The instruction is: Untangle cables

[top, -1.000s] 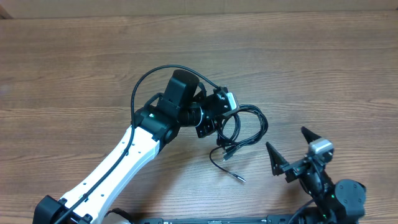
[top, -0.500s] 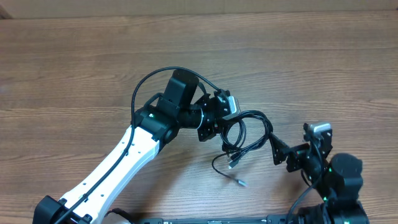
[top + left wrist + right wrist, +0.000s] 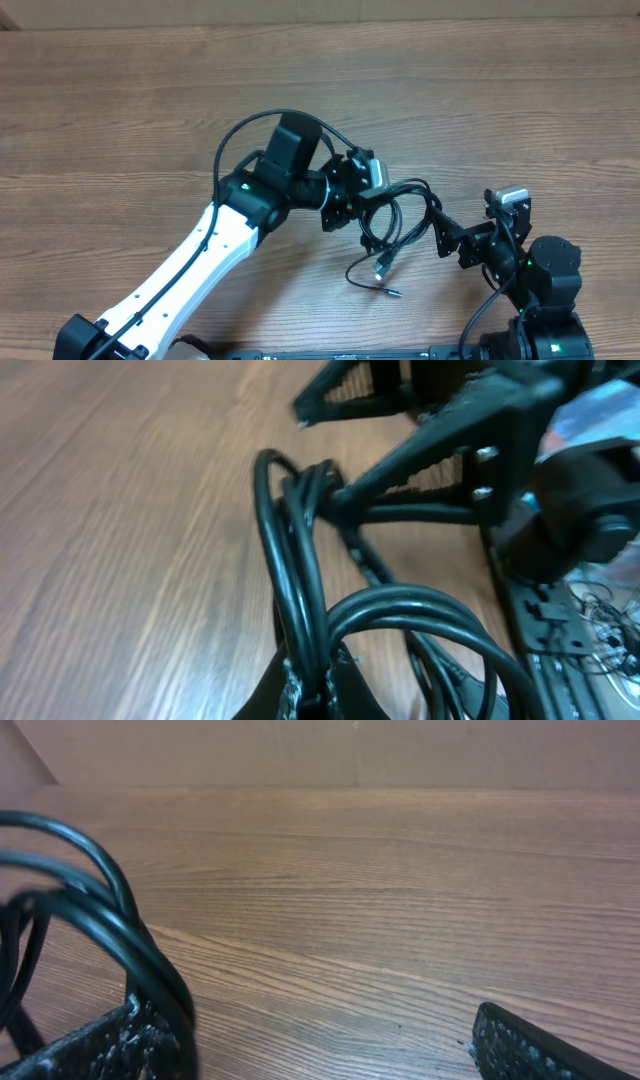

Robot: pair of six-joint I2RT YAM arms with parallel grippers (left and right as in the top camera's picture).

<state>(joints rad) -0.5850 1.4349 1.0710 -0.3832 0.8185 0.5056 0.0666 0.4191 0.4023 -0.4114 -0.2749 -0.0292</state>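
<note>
Cables (image 3: 300, 560), black, one tangled bundle above the desk (image 3: 500, 100) between the arms: pinched in the closed left claw (image 3: 362, 195), far loop against one finger of the wide, empty right claw (image 3: 465, 222); no strand separated, untangling apparently barely begun.

Thin black cables (image 3: 298, 575), tangled loops, ends trailing loose

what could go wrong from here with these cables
The cables rest against only one finger of the open right gripper, so closing may miss them. The left gripper clamps several strands together; pulling apart could tighten the tangle. The loose plug may snag.
</note>
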